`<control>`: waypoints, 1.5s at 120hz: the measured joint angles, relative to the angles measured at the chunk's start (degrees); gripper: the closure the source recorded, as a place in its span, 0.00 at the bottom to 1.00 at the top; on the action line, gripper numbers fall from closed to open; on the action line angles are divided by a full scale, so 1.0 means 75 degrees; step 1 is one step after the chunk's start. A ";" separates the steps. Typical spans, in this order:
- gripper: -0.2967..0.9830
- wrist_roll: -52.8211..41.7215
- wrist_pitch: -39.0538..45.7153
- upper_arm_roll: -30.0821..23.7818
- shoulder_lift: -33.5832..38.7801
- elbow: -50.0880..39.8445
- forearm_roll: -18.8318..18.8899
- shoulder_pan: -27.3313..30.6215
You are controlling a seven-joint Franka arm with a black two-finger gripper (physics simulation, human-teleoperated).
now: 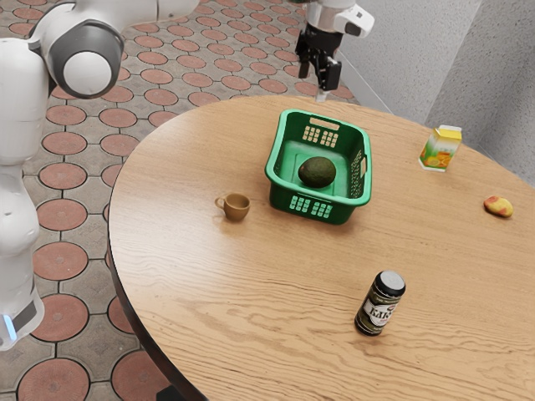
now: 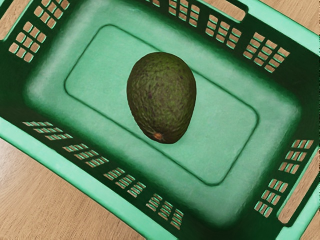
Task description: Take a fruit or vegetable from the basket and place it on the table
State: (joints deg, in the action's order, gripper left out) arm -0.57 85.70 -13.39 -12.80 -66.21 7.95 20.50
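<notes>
Black claw facing downward above the avocado in the basket.

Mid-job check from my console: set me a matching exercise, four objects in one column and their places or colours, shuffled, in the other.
Things:
1. avocado
2. mug
3. jar
4. carton

Places or colours:
A. white and yellow, with orange fruit pictured on it
B. nearest the exterior view's lower edge, under a black lid
C. inside the green basket
D. brown, its handle toward the exterior view's left

Right pairs: 1-C, 2-D, 3-B, 4-A
</notes>
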 joint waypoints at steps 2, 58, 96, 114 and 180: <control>0.23 0.0007 0.0000 -0.0002 0.0000 -0.0003 -0.0005 0.0001; 0.23 0.0187 -0.0191 -0.0198 0.0810 0.0689 0.0224 -0.0722; 0.23 0.0351 -0.0307 -0.0241 0.0235 -0.0781 0.0299 -0.1385; 0.23 0.0433 -0.0325 -0.0230 -0.0014 -0.0851 0.0286 -0.1016; 0.23 0.0906 -0.0521 0.0076 -0.0029 -0.1030 -0.0111 -0.1434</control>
State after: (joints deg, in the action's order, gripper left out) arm 6.23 81.80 -12.81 -13.01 -73.93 7.11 9.75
